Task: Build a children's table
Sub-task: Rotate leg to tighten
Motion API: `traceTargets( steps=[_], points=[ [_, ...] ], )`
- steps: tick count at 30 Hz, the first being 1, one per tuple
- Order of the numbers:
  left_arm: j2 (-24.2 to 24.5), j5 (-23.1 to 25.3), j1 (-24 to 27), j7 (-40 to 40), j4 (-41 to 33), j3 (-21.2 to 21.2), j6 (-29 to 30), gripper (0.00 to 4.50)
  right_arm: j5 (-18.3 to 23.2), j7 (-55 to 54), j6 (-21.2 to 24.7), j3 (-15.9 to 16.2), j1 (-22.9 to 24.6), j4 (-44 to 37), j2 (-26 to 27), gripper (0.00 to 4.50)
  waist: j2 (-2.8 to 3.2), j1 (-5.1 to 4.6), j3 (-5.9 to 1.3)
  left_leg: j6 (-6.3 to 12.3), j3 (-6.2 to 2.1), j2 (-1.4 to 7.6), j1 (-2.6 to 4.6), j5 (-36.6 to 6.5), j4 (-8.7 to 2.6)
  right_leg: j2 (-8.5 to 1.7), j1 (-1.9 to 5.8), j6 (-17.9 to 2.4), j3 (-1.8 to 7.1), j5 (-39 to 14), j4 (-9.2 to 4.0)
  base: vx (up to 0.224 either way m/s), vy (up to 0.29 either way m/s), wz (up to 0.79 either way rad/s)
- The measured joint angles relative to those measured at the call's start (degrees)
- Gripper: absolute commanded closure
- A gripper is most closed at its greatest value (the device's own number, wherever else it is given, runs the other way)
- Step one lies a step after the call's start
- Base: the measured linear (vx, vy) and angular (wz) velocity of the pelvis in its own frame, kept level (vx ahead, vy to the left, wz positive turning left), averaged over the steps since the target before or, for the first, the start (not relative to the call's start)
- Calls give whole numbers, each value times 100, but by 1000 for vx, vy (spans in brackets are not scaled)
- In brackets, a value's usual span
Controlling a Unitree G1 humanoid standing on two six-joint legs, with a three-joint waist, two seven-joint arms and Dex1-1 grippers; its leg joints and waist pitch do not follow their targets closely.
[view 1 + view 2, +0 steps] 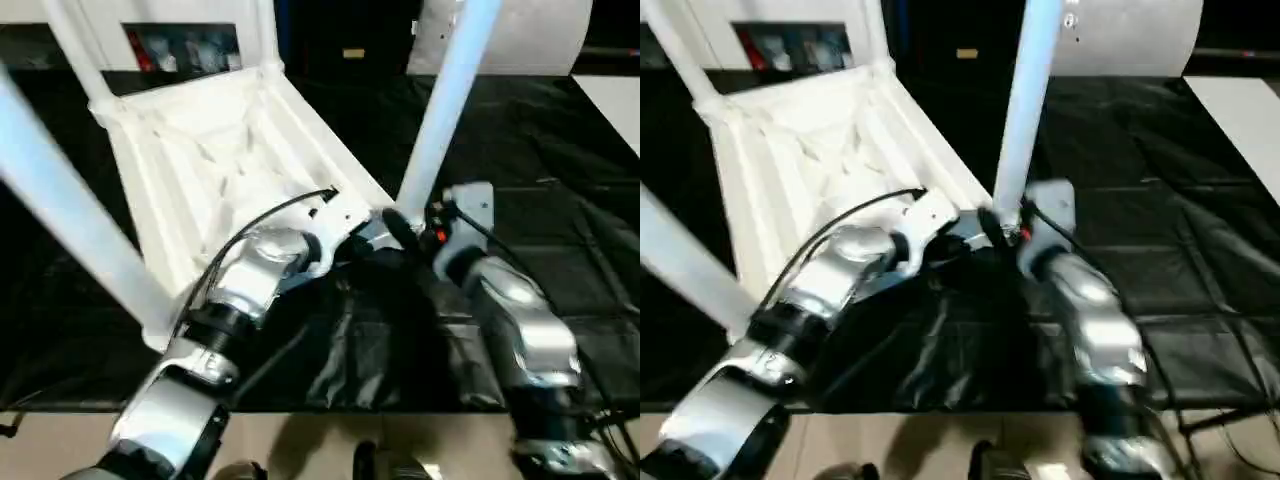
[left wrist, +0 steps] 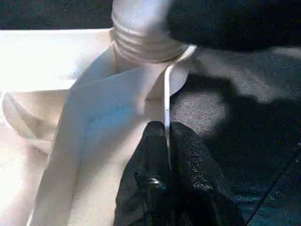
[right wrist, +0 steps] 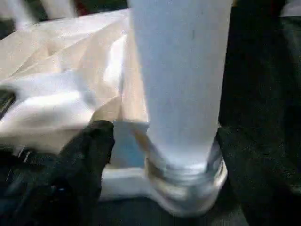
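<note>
L claw (image 2: 167,141) pinched tight on thin side rim of children's table (image 1: 215,150), just beside a corner socket. R claw (image 3: 155,155) spread wide around base of leg (image 3: 181,80), black fingers (image 3: 82,160) either side, contact unclear. Table top upside down w/ ribbed underside up, at 11 o'clock from claws, on black table cover (image 1: 540,140). Legs upright in sockets.

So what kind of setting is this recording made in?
Probably a lab or workshop bench rigged for assembly trials: a black crinkled sheet covers the work surface, an upturned white plastic tabletop with ribbed underside rests on it, and a shelf of indistinct items stands behind.
</note>
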Motion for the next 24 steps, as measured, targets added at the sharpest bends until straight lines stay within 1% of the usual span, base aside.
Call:
traceTargets(
  steps=[3, 4, 5, 7, 9, 10, 12, 13, 14, 16, 18, 19, 20, 21, 22, 24],
  points=[
    [239, -45, 123, -372, -137, -4, -163, 450, 217, 772, 14, 97, 107, -68, -452, 24, -8, -7, 5, 24, -2, 15, -5, 14, -1, 9, -9, -2, -18, 1, 9, 0, 0, 0],
    [354, -80, 155, -569, -168, -17, -219, 450, 236, 1074, 1, 131, 107, -67, -669, 11, -15, -3, 10, 36, -4, 16, -6, 22, -5, 10, -11, -7, -22, 5, 10, 0, 0, 0],
    [465, -121, 191, -764, -225, -57, -266, 450, 248, 1344, -23, 169, 107, -63, -869, 11, -23, 0, 15, 45, -5, 17, -7, 27, -6, 11, -12, -11, -25, 7, 10, 0, 0, 0],
    [662, -172, 291, -1207, -351, -131, -415, 450, 310, 1787, -100, 175, 109, -58, -1223, 11, -31, 29, 20, 48, -7, 23, -7, 31, -7, 11, -6, -14, -30, 8, 10, 0, 0, 0],
    [797, -193, 300, -1512, -418, -256, -523, 450, 386, 2197, -169, 213, 98, -51, -1439, 11, -44, 64, 27, 47, -5, 24, -12, 32, -2, 9, -7, -14, -30, 9, 10, 0, 0, 0],
    [847, -215, 301, -1645, -440, -300, -570, 450, 426, 2375, -206, 227, 97, -39, -1538, 11, -54, 74, 34, 47, -4, 23, -15, 32, 2, 8, -7, -15, -29, 9, 10, 0, 0, 0],
    [1059, -223, 305, -1945, -527, -437, -706, 450, 503, 2913, -280, 308, 87, -19, -1893, 11, -93, 92, 56, 47, -2, 23, -25, 31, 12, 4, -11, -15, -29, 9, 10, 0, 0, 0],
    [1217, -232, 311, -2190, -606, -515, -843, 450, 566, 3235, -341, 339, 84, 3, -2087, 11, -121, 94, 70, 48, -2, 24, -26, 30, 15, 3, -14, -15, -30, 9, 10, 0, 0, 0],
    [1330, -237, 324, -2370, -645, -539, -948, 450, 599, 3449, -380, 343, 76, 23, -2199, 11, -134, 95, 71, 53, -2, 25, -25, 27, 23, 4, -20, -16, -30, 9, 11, 0, 0, 0],
    [1476, -253, 333, -2625, -654, -567, -1117, 450, 628, 3762, -429, 352, 36, 85, -2322, 11, -144, 110, 71, 72, -2, 26, -25, 16, 53, 3, -28, -30, -28, 0, 35, 0, 0, 0],
    [1636, -277, 333, -2922, -664, -629, -1336, 450, 693, 4173, -495, 501, -33, 92, -2416, 11, -152, 138, 76, 88, -2, 26, -55, 7, 101, -4, -48, -65, -26, -22, 96, 0, 0, 0],
    [1684, -291, 335, -3080, -665, -669, -1442, 450, 738, 4388, -513, 582, -37, 93, -2477, 28, -158, 170, 79, 88, -4, 27, -64, 7, 110, -4, -50, -66, -28, -22, 101, 0, 0, 0],
    [1719, -310, 337, -3195, -668, -704, -1506, 450, 770, 4517, -520, 619, -40, 100, -2502, 28, -161, 187, 81, 87, -7, 28, -63, 8, 118, -4, -50, -66, -29, -22, 106, 0, 0, 0],
    [1747, -332, 343, -3287, -668, -734, -1559, 450, 795, 4620, -531, 658, -53, 117, -2521, 37, -163, 196, 82, 86, -7, 28, -63, 8, 126, -6, -47, -66, -28, -22, 113, 0, 0, 0],
    [1784, -350, 342, -3418, -668, -758, -1615, 450, 799, 4765, -581, 724, -90, 144, -2536, 37, -171, 195, 87, 86, -5, 28, -64, 8, 138, -9, -47, -66, -25, -22, 124, 0, 0, 0],
    [1838, -378, 326, -3556, -668, -821, -1706, 450, 799, 4935, -644, 820, -155, 217, -2556, 61, -190, 194, 98, 84, -5, 28, -64, 9, 146, -10, -44, -68, -25, -20, 131, 0, 0, 0]
  ],
)
